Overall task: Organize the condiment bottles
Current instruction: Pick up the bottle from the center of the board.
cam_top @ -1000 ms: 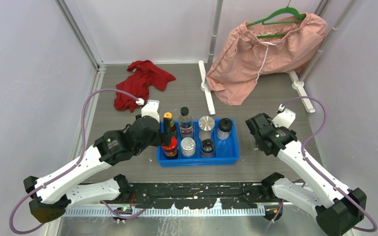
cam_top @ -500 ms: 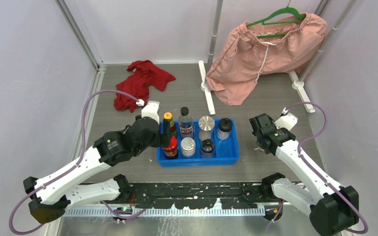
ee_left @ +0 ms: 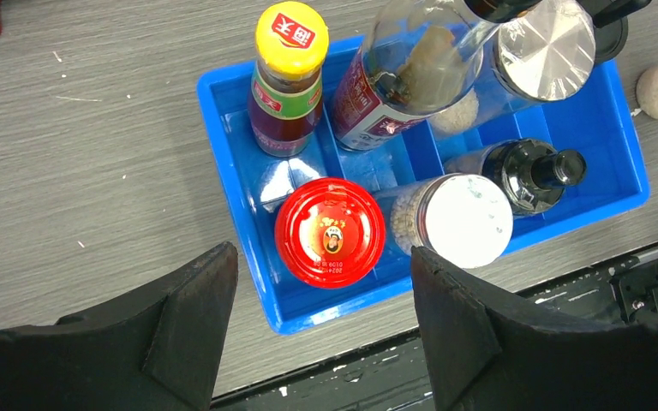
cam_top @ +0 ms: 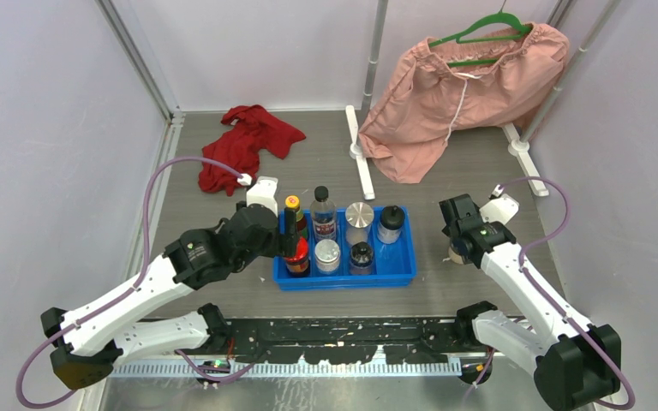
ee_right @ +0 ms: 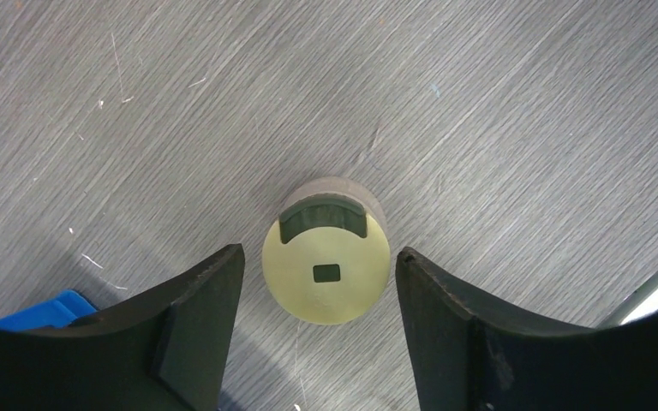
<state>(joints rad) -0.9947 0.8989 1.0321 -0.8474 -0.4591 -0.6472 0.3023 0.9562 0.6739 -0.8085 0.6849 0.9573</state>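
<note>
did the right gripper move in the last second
Yes. In the top view the right gripper has shifted slightly right, away from the blue tray, and is closing over the beige jar.

From high behind the near edge we overlook the whole table (cam_top: 326, 163), blue tray (cam_top: 347, 279) included. Our left wrist camera faces down close over that tray; the right, over a beige jar (ee_right: 326, 274).

We see blue tray (cam_top: 347, 280) on grey table (cam_top: 326, 145), centre near. 1 red cloth (cam_top: 244, 145) crumpled far left. Pink shorts (cam_top: 454, 98) on green hanger (cam_top: 488, 26) far right, 2 white rack feet (cam_top: 361, 171) below.
</note>
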